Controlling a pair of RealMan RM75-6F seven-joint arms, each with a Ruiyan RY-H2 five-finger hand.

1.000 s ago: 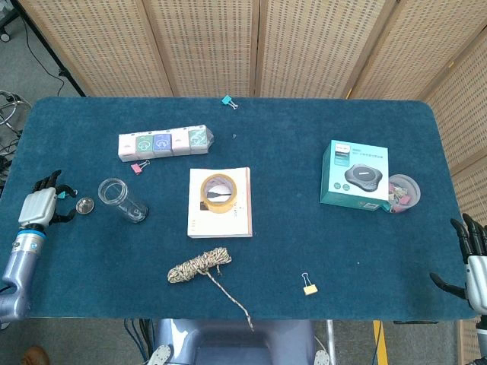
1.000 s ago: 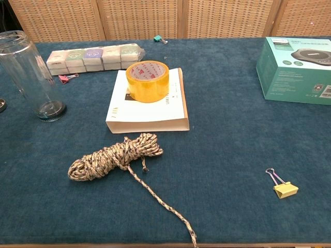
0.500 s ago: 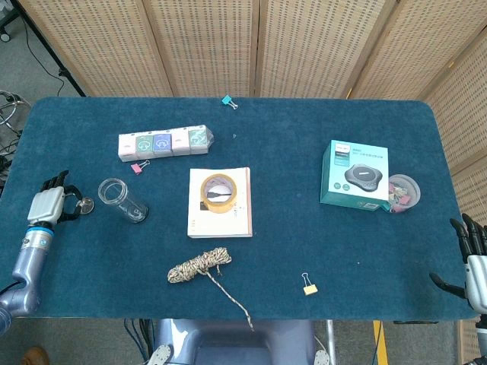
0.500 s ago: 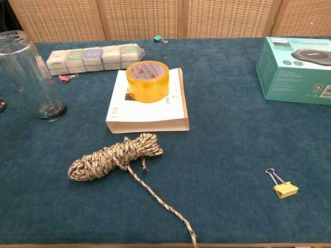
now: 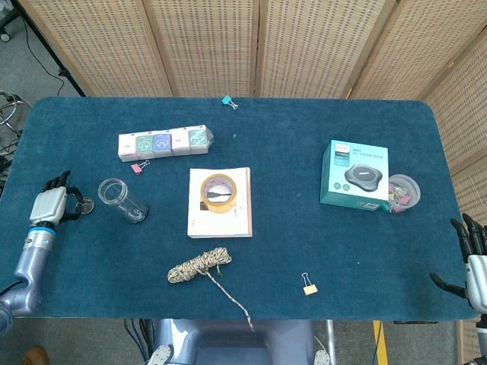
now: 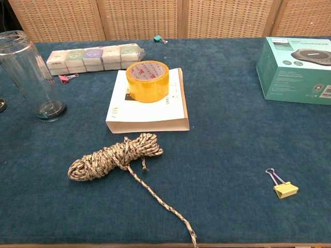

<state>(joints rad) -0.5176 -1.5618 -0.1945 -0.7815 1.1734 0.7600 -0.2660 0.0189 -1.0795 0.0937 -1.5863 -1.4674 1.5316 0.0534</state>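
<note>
The left robot hand (image 5: 52, 204) has crept right across the counter (image 5: 304, 152), its thumb and index finger now curled at the edge of the small metal lid (image 5: 82, 204) beside the glass jar (image 5: 122, 200), while the right robot hand (image 5: 473, 255) waits open at the far edge.

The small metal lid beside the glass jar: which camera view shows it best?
The head view. There the metal lid shows nearly whole, lying on the cloth between the left hand and the glass jar. The chest view shows only a sliver at its left edge.
</note>
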